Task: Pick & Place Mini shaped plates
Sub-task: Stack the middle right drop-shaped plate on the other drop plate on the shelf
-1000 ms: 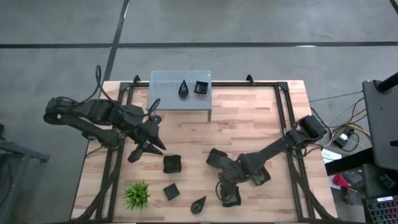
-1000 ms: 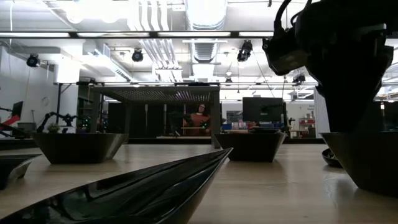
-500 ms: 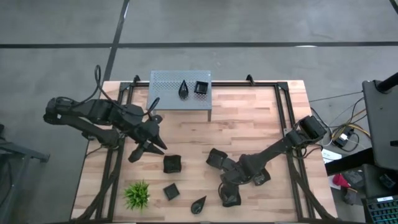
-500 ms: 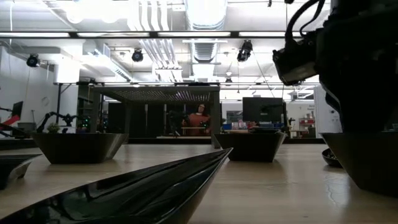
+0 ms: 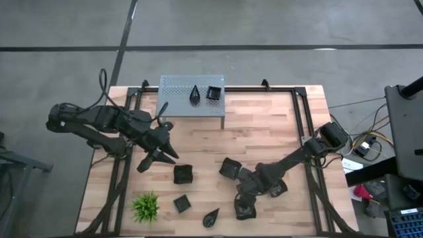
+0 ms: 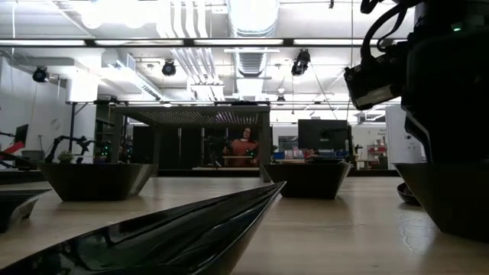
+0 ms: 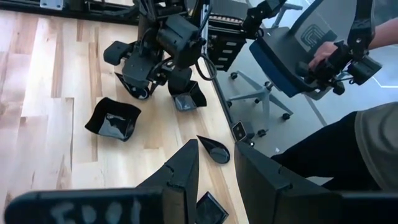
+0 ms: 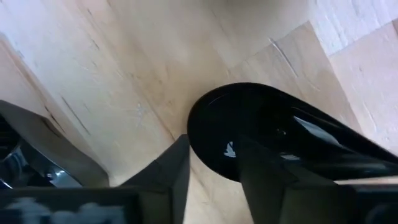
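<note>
Right gripper [image 5: 246, 205], jaws parted astride teardrop plate [image 8: 261, 134]; square plates [image 5: 229, 168] crowd its 11 o'clock. Teardrop's axis discernible.

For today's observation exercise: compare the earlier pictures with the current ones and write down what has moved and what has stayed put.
The right tool has eased slightly down and to the right by the table's near edge, settling over the black dish there, its fingers closing in on the dish's rim; a firm grip isn't visible yet. The left tool has stayed put above the table's left side. The other dishes, the green plant and the grey shelf are unchanged.
</note>
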Controlling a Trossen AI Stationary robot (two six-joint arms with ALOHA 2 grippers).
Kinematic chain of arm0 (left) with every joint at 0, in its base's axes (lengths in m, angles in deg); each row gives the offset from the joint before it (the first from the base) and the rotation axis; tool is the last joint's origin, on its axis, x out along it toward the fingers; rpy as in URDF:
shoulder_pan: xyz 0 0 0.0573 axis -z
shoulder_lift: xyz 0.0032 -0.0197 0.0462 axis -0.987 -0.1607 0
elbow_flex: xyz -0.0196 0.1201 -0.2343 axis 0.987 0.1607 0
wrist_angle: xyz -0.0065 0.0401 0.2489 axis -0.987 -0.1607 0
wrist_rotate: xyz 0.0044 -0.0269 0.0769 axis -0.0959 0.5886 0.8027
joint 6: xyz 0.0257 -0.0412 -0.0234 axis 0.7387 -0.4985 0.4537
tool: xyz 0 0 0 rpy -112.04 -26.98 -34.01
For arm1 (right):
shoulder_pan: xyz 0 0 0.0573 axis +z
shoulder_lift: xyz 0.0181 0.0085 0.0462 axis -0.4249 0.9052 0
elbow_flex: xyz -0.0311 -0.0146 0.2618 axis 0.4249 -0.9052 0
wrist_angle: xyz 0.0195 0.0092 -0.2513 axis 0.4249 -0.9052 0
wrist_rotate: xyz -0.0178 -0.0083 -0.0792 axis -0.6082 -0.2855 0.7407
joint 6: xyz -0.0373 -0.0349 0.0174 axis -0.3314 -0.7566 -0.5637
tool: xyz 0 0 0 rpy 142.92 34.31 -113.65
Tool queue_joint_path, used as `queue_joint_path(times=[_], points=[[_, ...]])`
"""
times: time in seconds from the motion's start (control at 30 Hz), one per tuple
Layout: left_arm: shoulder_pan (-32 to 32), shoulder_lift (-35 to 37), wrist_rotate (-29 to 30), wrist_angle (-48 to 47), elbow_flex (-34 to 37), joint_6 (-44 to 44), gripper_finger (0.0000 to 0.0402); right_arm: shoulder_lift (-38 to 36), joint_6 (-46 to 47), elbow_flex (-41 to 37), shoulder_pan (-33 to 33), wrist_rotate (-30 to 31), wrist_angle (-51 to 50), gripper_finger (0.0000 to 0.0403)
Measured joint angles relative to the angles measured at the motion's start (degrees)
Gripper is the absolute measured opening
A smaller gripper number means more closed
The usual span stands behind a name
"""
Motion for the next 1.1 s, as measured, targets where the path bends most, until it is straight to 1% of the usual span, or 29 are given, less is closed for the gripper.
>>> queue_joint_path(times=[0.1,0.2,0.27,0.5,0.67,0.77,0.87,1.1], points=[[0.0,0.0,0.05,0.02,0.0,-0.42,0.0096,0.1,0.04,0.17,-0.02,0.03,0.67,0.0081],[0.0,0.0,0.21,0.01,0.0,-0.44,0.0096,0.23,-0.29,0.61,-0.09,-0.09,1.03,0.003],[0.0,0.0,0.2,0.0,0.0,-0.45,0.0096,0.27,-1.09,1.28,-0.09,-0.13,0.63,0.0016],[0.0,0.0,0.24,-0.05,0.0,-0.48,0.0096,0.44,-2.02,4.58,-0.13,-0.28,-1.82,0.0008],[0.0,0.0,0.24,-0.06,0.0,-0.5,0.0096,0.25,-2.53,7.82,-0.13,-0.08,-6.67,0.0008],[0.0,0.0,0.22,-0.11,0.0,-0.5,0.0096,0.24,-3.12,10.13,-0.13,1.4,-9.18,0.0008],[0.0,0.0,0.22,-0.13,0.02,-0.36,0.0096,0.2,-4.41,12.48,-0.13,2.67,-9.81,0.0008],[0.0,-0.05,0.22,-0.31,1.29,-0.1,0.0096,0.13,-10.32,19.64,-0.13,3.07,-10.44,0.0008]])
